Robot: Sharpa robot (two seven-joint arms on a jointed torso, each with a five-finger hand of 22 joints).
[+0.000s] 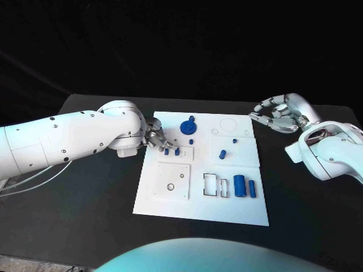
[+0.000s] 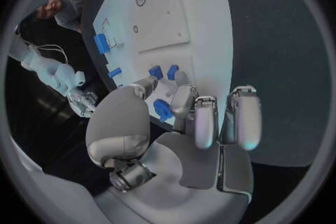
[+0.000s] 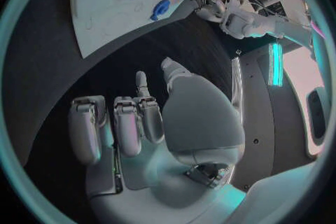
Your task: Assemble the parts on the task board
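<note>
2 hands in shot, left hand (image 1: 157,137) over the task board (image 1: 199,209).
Left fingertips hover above small blue pegs (image 1: 172,152) at the board's upper left; whether they pinch one, I cannot tell. Right hand (image 1: 281,113) hangs upper right, off the board, fingers curled and empty.
</note>
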